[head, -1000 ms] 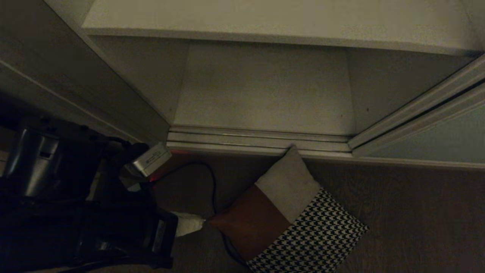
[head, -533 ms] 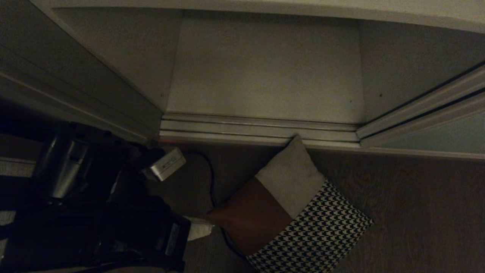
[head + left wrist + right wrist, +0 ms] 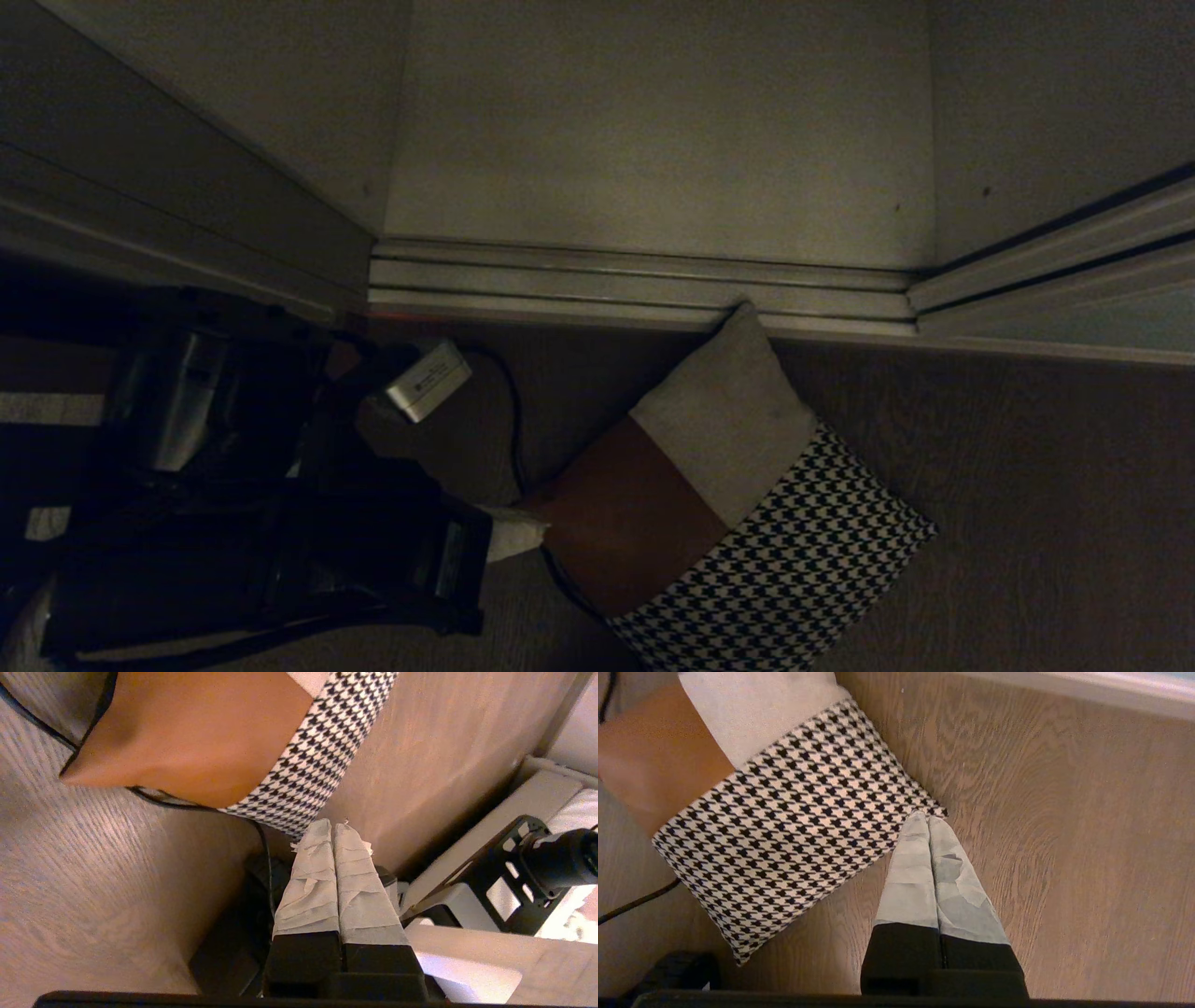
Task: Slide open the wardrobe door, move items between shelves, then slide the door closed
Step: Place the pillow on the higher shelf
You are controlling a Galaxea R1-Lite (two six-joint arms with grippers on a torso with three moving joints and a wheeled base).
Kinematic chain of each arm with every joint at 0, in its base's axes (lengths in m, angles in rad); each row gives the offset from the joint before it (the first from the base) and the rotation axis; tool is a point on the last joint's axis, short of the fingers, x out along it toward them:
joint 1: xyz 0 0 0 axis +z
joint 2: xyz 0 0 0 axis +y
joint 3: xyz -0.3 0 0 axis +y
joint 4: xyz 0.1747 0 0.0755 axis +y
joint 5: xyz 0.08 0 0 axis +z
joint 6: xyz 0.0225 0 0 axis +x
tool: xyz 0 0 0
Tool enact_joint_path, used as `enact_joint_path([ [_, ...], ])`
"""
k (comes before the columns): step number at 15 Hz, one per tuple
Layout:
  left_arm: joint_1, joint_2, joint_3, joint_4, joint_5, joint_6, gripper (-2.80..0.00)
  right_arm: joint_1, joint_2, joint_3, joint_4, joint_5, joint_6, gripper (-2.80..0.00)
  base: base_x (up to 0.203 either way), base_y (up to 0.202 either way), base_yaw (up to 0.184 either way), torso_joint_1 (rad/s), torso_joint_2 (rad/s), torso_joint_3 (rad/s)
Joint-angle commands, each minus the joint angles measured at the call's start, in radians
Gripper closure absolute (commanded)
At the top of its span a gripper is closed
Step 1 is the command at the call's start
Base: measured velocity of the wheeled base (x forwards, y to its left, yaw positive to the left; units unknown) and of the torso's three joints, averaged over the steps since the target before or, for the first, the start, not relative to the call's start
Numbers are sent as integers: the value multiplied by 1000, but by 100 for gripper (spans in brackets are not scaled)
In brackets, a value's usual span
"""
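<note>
The cushion [image 3: 738, 495], with beige, brown and houndstooth blocks, lies flat on the wood floor in front of the open wardrobe. Its beige corner touches the floor track [image 3: 644, 285]. My left gripper [image 3: 521, 541] is shut and empty, with its taped fingertips right beside the cushion's brown corner; I cannot tell if they touch. In the left wrist view the gripper [image 3: 332, 823] points at the cushion [image 3: 187, 732]. My right gripper [image 3: 928, 817] hangs shut above the floor by the cushion's houndstooth corner [image 3: 794, 821]. The bottom shelf [image 3: 653, 140] is bare. The sliding wardrobe door [image 3: 1120, 322] stands pushed to the right.
A small silver box [image 3: 428, 380] is mounted on my left arm, and a black cable runs under the cushion. The wardrobe's side wall [image 3: 187, 187] rises at the left. Wood floor [image 3: 1027, 513] lies to the right of the cushion.
The whole head view has shifted: the upper shelf edge has left the top of the picture, so the camera moved. The left gripper stays shut beside the brown corner.
</note>
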Motion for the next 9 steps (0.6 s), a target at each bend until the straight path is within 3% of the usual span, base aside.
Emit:
enact_joint_path([
  [1, -10, 26, 5, -3, 0, -6, 0, 0, 0, 3, 0, 0, -1, 0, 0, 0, 0, 3, 11, -200],
  [9, -35, 87, 4, -9, 4, -10, 0, 0, 0, 3, 0, 0, -1, 0, 0, 0, 0, 3, 3, -200],
])
